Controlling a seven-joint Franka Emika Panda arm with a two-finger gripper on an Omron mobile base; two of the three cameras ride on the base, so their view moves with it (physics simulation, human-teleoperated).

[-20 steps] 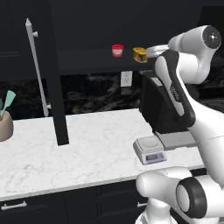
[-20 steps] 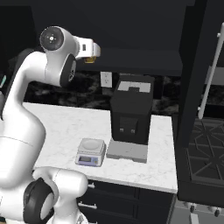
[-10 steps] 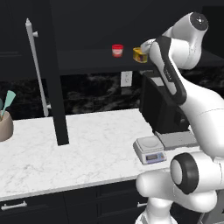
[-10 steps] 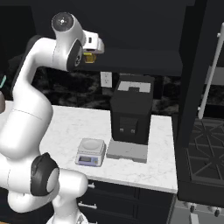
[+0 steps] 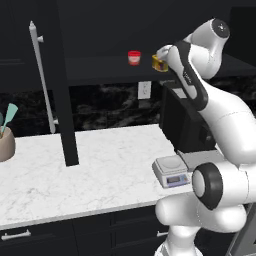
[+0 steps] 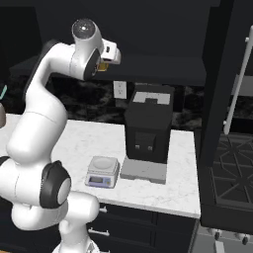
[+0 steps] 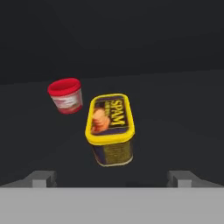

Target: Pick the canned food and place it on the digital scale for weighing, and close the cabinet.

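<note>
Two spread fingers of the open hand [image 7: 112, 177] should straddle the canned food [image 7: 110, 129], avoiding the red cup [image 7: 65, 95] beside it.

Small grey digital scale [image 6: 102, 171] on the marble counter [image 6: 183, 163], just beside the black boxy machine [image 6: 148, 129].

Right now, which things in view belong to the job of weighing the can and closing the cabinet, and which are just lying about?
Part of the job:
- canned food, on the cabinet shelf ahead of the gripper
- digital scale, on the counter
- cabinet, door open

Just lying about:
- red-and-white cup, beside the can
- black boxy machine
- utensil pot
- wall outlet
</note>
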